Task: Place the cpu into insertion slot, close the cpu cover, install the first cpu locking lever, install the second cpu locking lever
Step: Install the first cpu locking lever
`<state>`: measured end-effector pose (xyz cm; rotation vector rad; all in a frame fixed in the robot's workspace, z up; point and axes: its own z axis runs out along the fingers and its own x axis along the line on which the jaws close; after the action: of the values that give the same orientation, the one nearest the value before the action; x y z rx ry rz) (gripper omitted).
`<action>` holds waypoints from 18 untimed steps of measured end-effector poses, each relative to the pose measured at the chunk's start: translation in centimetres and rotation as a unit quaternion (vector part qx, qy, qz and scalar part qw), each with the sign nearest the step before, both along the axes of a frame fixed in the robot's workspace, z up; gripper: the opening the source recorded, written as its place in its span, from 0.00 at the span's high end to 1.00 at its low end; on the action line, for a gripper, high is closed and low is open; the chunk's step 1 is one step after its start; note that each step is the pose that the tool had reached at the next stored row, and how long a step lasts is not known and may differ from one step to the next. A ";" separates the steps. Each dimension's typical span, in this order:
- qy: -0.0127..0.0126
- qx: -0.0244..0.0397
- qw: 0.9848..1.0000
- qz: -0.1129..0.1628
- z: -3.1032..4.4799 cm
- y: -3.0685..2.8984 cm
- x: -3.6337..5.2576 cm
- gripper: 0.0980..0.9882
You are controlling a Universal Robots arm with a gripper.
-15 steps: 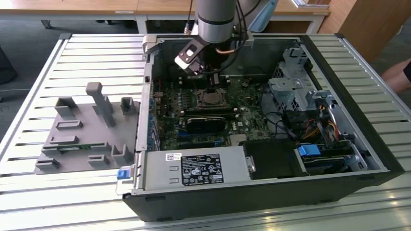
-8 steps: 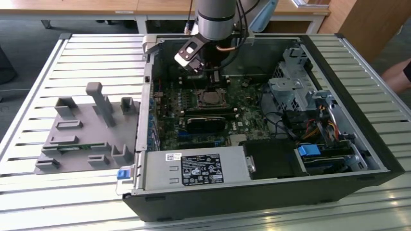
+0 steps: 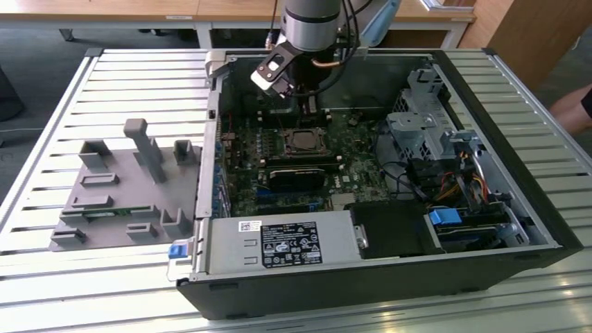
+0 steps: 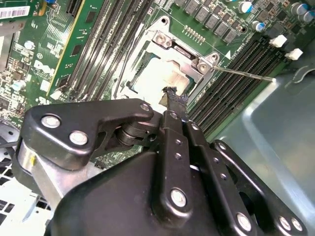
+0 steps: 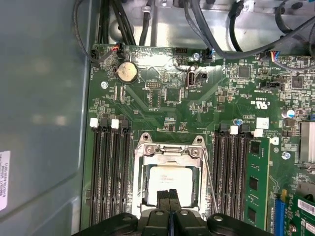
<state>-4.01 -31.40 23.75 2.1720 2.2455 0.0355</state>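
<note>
cpu (image 5: pixel 170 178): pale silver-beige | cpu cover (image 5: pixel 167 156): silvery | circuit board (image 5: pixel 162 105): green | gripper (image 5: pixel 169 194): black | table (image 3: pixel 55 104): white, slatted | fixture (image 3: pixel 111 201): grey

This is a robotics lab or workshop: an open computer case (image 3: pixel 389 288) lies on a slatted metal bench (image 3: pixel 55 104) beneath a robot arm (image 3: pixel 312 21) at the top centre of the exterior view. A grey parts fixture (image 3: pixel 111 201) sits at left, with wooden desks (image 3: pixel 120 8) along the top edge.

Fingers (image 4: pixel 173 123) pinched together, tips just over cpu (image 4: pixel 153 81) w/ cpu cover (image 4: pixel 181 48) down round it
</note>
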 end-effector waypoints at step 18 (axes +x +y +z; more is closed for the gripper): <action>0.000 0.000 1.000 0.000 3.65 0.00 0.00 0.99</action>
<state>-4.01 -31.40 27.40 2.1715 2.2459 0.0351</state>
